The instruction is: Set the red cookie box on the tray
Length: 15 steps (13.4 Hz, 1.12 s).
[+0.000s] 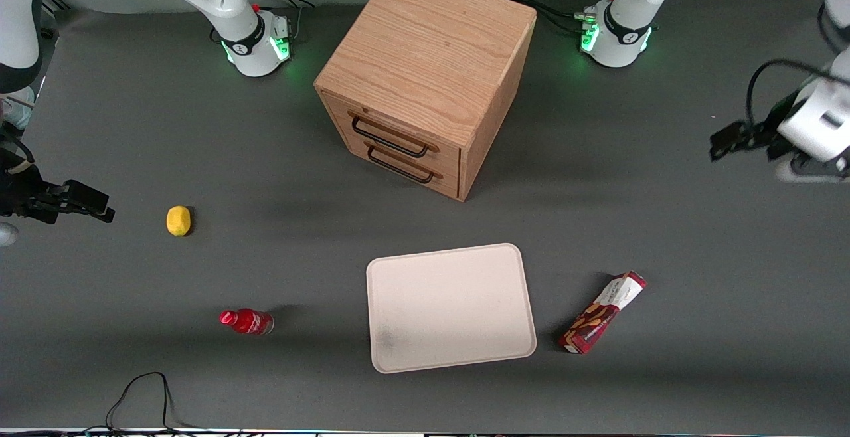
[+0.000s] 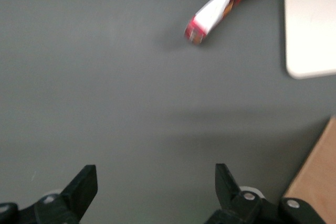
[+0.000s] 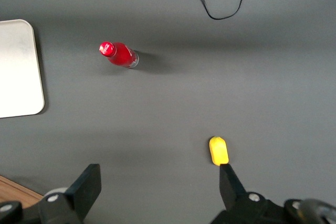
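The red cookie box [image 1: 603, 313] lies flat on the grey table beside the tray [image 1: 450, 307], toward the working arm's end, with its white end panel pointing away from the front camera. The tray is flat, pale cream and bare, with a grey smudge near one corner. My left gripper [image 1: 720, 141] hangs above the table at the working arm's end, farther from the front camera than the box and well apart from it. In the left wrist view the gripper [image 2: 155, 174] is open and empty over bare table, with the box [image 2: 220, 6] and a tray corner [image 2: 312, 24] ahead.
A wooden drawer cabinet [image 1: 425, 78] with two black handles stands farther from the front camera than the tray; its edge shows in the wrist view [image 2: 317, 182]. A small red bottle [image 1: 247, 321] and a yellow object [image 1: 178, 220] lie toward the parked arm's end. A black cable [image 1: 143, 397] loops near the front edge.
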Each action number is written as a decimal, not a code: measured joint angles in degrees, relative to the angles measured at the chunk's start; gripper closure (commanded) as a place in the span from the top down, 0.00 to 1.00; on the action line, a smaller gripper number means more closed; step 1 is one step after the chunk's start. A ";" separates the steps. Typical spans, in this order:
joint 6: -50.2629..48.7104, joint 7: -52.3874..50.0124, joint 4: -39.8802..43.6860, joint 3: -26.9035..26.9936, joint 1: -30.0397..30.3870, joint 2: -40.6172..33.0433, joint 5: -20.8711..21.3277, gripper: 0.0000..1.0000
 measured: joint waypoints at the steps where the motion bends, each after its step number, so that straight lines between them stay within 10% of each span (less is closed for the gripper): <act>1: 4.59 0.13 1.04 -0.10 -1.21 3.98 -0.07 1.00; 6: 11.33 0.62 19.65 -0.21 -9.07 27.38 0.04 1.00; 13: 27.42 6.15 22.17 3.14 -12.65 41.22 0.12 0.98; 14: 29.14 6.34 21.87 3.37 -12.94 42.21 0.12 0.89; 15: 31.32 6.53 21.17 3.65 -13.30 43.15 0.16 0.60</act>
